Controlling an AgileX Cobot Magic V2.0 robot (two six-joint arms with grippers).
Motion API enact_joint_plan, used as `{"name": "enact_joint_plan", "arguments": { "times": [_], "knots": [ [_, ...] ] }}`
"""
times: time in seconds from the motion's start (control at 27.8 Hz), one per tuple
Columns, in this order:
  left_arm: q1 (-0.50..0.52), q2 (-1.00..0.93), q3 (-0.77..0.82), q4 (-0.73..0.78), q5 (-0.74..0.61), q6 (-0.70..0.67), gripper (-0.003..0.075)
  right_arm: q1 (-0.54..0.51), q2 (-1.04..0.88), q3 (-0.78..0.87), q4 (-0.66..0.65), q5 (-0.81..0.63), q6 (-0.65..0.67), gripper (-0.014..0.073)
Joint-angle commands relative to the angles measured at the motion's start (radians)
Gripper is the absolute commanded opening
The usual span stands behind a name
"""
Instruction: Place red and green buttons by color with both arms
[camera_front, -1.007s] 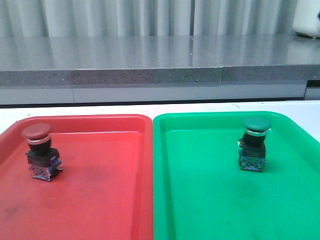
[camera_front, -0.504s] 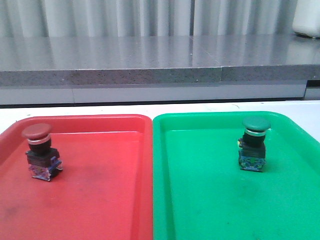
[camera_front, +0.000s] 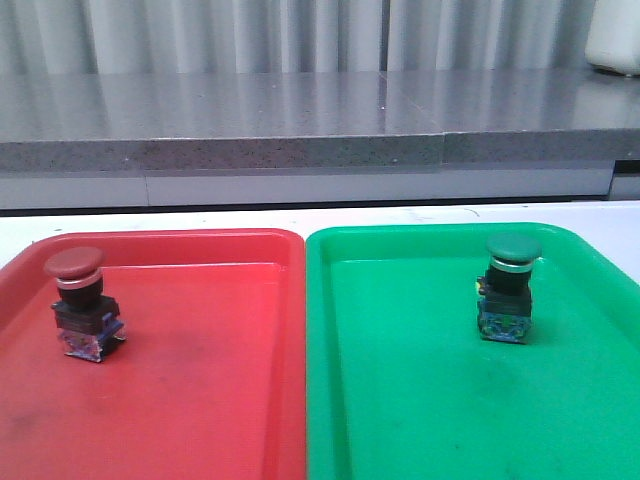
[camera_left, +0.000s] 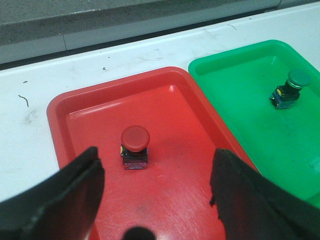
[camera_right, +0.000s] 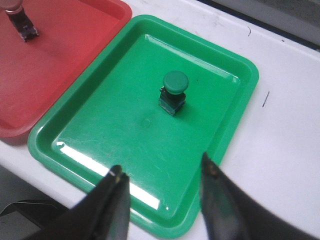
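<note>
Sitting sorted by color: red button (camera_front: 78, 300) in red tray (camera_front: 200, 400), green button (camera_front: 508, 290) in green tray (camera_front: 420, 400); left gripper (camera_left: 155, 175) and right gripper (camera_right: 162, 187) released, empty.

A red tray (camera_front: 200, 420) and a green tray (camera_front: 420, 420) lie side by side on a white table (camera_front: 600, 215), their long edges almost touching. Behind the table runs a grey speckled ledge (camera_front: 300, 120) (a white container (camera_front: 612, 40) stands at its right end), with pale curtains (camera_front: 250, 35) behind.

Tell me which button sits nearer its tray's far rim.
The green button in the green tray; the red button stands slightly farther forward in the red tray.
</note>
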Motion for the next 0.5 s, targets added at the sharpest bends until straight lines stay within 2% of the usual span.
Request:
{"name": "enact_joint_plan", "arguments": {
  "times": [0.0,0.14,0.22,0.47],
  "knots": [
    [-0.006,0.002,-0.026,-0.013,-0.065,-0.008,0.0290,-0.002,0.002,-0.024,0.002,-0.057,0.003,0.0123],
    [-0.006,0.002,-0.026,-0.013,-0.065,-0.008,0.0065,-0.002,0.002,-0.024,0.002,-0.057,0.003,-0.0078],
    [-0.006,0.002,-0.026,-0.013,-0.065,-0.008,-0.0022,-0.002,0.002,-0.024,0.002,-0.058,0.003,-0.0069],
    [-0.006,0.002,-0.026,-0.013,-0.065,-0.008,-0.0020,-0.002,0.002,-0.024,0.002,-0.056,0.003,-0.0070]
  ]
}}
